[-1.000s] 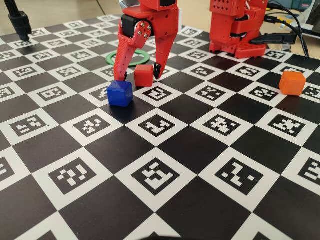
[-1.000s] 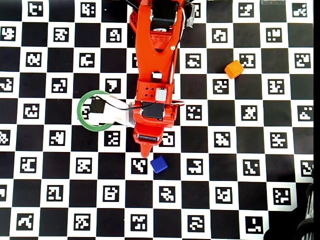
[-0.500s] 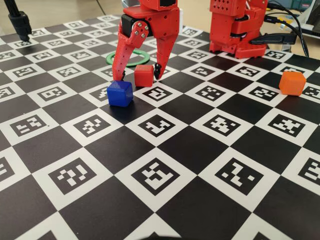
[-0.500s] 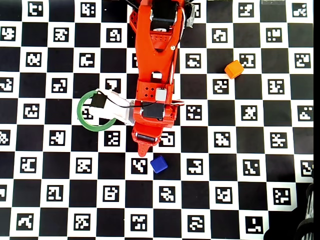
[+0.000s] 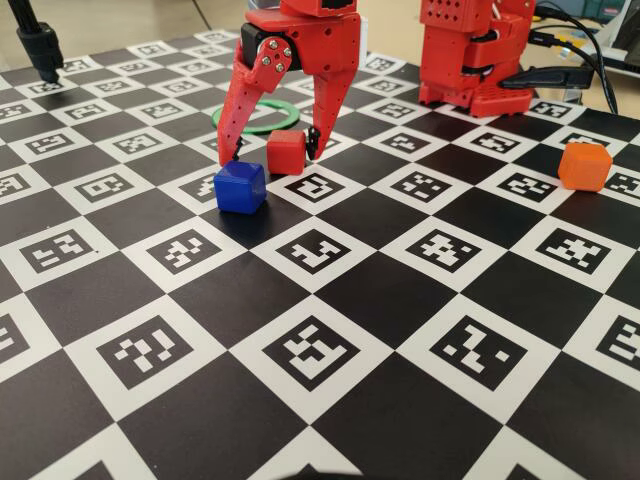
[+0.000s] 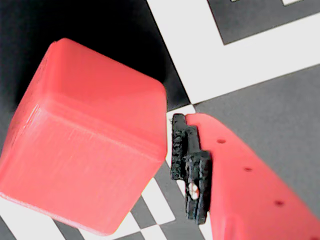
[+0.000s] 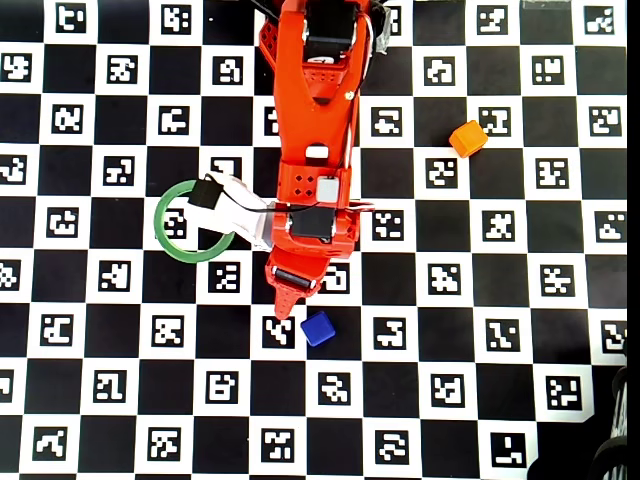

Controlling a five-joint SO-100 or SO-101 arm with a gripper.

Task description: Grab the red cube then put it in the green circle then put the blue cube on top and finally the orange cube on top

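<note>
Fixed view: the red gripper [image 5: 275, 155] stands over the marker-printed checkerboard mat [image 5: 330, 360] with its jaws spread wide, gripping nothing, and the red cube [image 5: 285, 151] sits on the mat between the two fingertips. The cube lies close to the fingertip on the right of this view, while a clear gap separates it from the longer finger on the left. Just in front of that left finger, toward the camera, rests the blue cube [image 5: 240, 187], apart from the red one. Behind the gripper lies the green circle [image 5: 257, 118], flat on the mat and holding no cube. The orange cube [image 5: 585, 165] sits well off to the gripper's right in this view. Wrist view shows the red cube [image 6: 85, 135] filling the left of the picture, with one black-padded fingertip [image 6: 190, 170] just beside its edge; whether they touch cannot be told.
</note>
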